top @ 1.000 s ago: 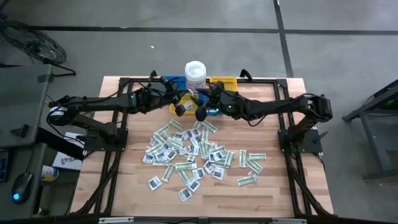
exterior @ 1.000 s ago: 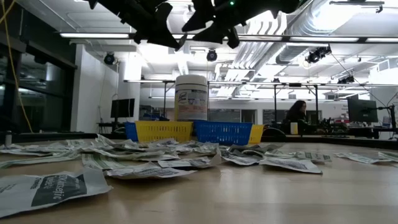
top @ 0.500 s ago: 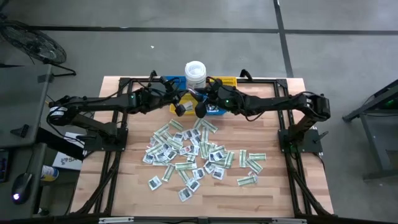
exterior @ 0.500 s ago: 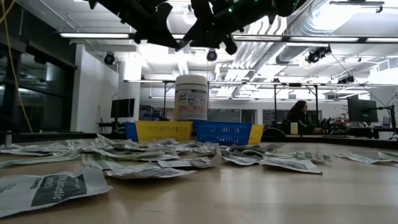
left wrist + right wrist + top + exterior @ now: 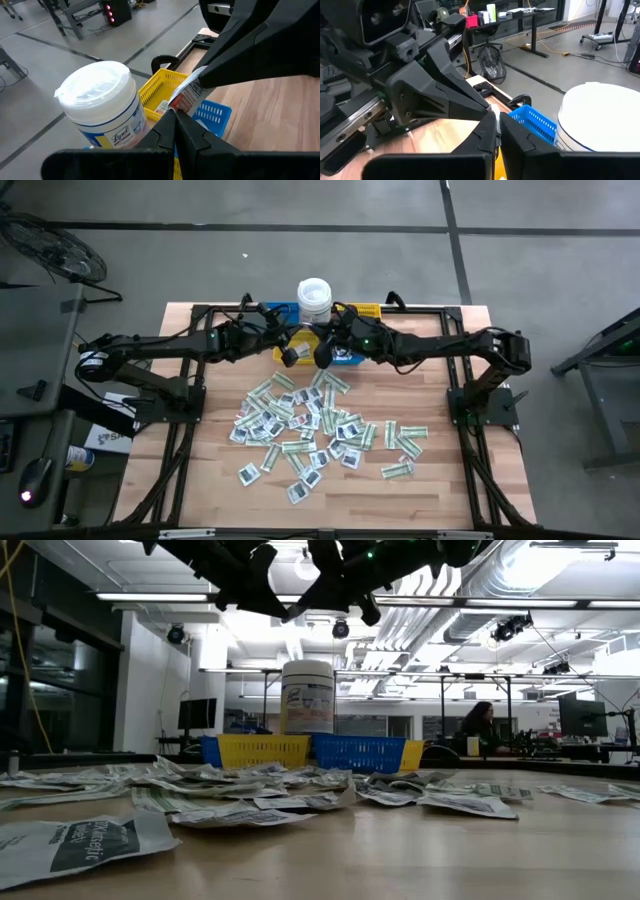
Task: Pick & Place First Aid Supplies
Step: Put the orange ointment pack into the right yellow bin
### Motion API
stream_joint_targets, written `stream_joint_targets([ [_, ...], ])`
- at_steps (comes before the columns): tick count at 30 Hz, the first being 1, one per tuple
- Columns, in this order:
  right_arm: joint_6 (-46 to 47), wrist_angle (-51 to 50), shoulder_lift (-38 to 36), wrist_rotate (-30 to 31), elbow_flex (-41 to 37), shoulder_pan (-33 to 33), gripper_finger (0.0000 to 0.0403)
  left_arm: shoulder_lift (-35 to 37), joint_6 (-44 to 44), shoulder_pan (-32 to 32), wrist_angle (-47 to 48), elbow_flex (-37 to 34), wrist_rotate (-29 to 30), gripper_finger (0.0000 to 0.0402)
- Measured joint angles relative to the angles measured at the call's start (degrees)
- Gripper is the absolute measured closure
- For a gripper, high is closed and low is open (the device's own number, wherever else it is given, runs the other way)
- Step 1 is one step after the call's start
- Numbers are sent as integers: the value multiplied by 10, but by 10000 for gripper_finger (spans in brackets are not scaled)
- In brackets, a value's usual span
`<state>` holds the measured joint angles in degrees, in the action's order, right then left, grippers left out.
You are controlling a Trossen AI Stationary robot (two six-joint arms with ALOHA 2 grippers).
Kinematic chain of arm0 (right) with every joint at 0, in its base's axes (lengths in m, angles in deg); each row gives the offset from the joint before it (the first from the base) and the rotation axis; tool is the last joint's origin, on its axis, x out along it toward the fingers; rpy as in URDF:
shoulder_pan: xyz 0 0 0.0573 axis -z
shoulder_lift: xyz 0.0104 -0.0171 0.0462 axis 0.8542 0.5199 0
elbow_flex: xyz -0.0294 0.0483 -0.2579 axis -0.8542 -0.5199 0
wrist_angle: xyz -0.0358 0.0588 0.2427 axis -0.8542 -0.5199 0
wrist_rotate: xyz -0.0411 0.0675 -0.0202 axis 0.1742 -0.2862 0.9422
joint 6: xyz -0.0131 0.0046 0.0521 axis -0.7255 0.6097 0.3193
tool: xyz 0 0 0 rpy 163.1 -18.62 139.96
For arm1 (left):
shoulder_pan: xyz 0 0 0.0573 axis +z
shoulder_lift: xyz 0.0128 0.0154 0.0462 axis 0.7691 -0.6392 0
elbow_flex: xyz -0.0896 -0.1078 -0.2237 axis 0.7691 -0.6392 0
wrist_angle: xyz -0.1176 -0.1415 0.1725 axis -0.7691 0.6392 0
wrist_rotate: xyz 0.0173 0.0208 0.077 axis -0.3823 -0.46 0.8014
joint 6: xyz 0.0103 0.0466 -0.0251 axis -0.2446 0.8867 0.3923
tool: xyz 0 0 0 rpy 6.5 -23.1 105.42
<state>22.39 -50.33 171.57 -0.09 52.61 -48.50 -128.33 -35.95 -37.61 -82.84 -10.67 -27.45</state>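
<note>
- Left gripper [image 5: 175, 120]: raised over the far middle of the table, fingers pressed together on one white packet [image 5: 186, 92] with red and dark print; the packet stands up from the fingertips.
- Right gripper [image 5: 497, 131]: meets the left one nose to nose above the bins, fingers drawn fully together. Its tips sit at the same packet's edge; whether they pinch it cannot be told.
- Blue bin [image 5: 343, 357]: directly under the right gripper, at the far edge of the table, mostly hidden by it from above.
- Yellow bin [image 5: 165, 92]: just beside the blue one; from table height a yellow and a blue basket [image 5: 358, 752] stand side by side.
- White lidded tub [image 5: 313, 295]: upright, just beyond the bins, close to both grippers.
- Packets [image 5: 310, 425]: dozens of them, white squares and green-and-white strips, scattered loose across the middle of the table, near side of the bins, well apart from the grippers.
- Table [image 5: 440, 490]: pale wood, bare toward the near edge.
- Person [image 5: 478, 725]: seated in the room far behind.
- Step in hand, as judged: one packet is carried above the bins, seemingly being passed or steadied between the arms.
- Next move calls for: centring over the proper bin, then letting go cleanly so the light paper does not drift past the rim.
</note>
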Motion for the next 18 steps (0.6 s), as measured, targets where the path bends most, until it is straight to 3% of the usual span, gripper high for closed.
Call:
stream_joint_targets([
  [12, 22, 2, -2, -6, 0, 15, 401, 0, 0, 0, 1, 0, -1, 397],
  [18, 26, 2, -8, 2, 0, 24, 402, 0, 22, 0, 6, 0, -36, 344],
])
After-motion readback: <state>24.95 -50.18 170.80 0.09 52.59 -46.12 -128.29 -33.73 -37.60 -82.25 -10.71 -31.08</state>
